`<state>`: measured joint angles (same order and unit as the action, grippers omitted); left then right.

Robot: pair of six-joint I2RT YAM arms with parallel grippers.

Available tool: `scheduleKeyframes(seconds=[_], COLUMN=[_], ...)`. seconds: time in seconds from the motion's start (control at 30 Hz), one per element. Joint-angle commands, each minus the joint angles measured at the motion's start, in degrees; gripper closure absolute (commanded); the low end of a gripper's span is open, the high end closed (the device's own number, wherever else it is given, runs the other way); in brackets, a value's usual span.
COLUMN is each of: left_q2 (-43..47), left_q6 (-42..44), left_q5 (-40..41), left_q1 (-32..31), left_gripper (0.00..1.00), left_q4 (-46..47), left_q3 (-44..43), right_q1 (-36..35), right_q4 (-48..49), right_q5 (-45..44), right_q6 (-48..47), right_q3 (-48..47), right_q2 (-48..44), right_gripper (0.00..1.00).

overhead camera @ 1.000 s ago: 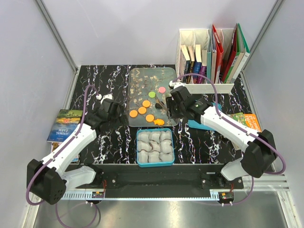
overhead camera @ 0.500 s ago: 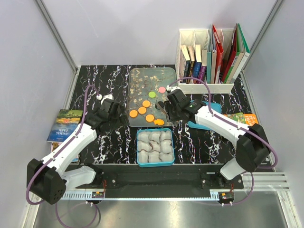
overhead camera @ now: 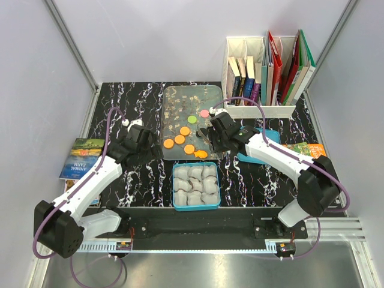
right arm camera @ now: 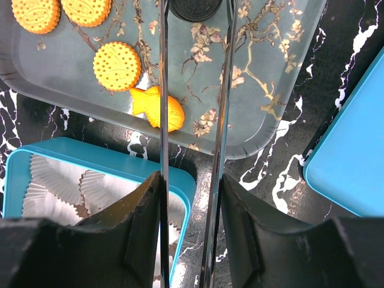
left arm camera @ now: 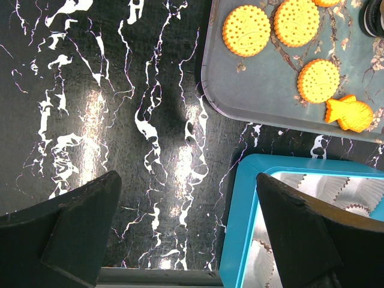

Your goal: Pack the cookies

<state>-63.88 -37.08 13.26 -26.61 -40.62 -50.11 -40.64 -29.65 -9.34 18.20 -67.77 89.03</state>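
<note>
Tongs point(right arm camera: 162, 90) sit pinched in my right pincer point(right arm camera: 192, 180), their arms flanking the black cookie point(right arm camera: 197, 9) at twelve o'clock on the tray point(right arm camera: 270, 90); orange cookies point(right arm camera: 117, 65) lie at ten. My left pincer point(left arm camera: 186, 198) hangs spread wide

I'm seeing the cookies point(overhead camera: 179, 139) lying on the tray point(overhead camera: 174, 102), the tin point(overhead camera: 174, 187) sitting just in front of it, the book rack point(overhead camera: 258, 111) standing behind-right.

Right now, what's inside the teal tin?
Crinkled paper cups fill the teal tin, all apparently empty. They cover most of its floor, so anything beneath them can't be seen.
</note>
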Motion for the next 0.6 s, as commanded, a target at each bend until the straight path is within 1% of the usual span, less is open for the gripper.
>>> scheduleKeyframes(seconds=[0.0,0.27,0.57], left_q2=[-0.2,-0.3,-0.3], left_q6=[-0.2,-0.1,-0.2], left_q5=[0.0,0.0,0.0], left_q1=[-0.3,-0.3,-0.3], left_gripper=[0.01,0.01,0.01], left_q4=[1.1,1.1,1.0], left_q3=[0.1,0.1,0.0], right_q1=[-0.6,-0.7,-0.7], right_q4=[2.4,2.4,-0.1], right_q5=[0.5,-0.1,-1.3], right_q6=[-0.7,0.1,1.1], right_q3=[-0.2,0.5,-1.4], right_q2=[0.5,-0.9,-7.2], right_gripper=[0.54,0.61,0.64])
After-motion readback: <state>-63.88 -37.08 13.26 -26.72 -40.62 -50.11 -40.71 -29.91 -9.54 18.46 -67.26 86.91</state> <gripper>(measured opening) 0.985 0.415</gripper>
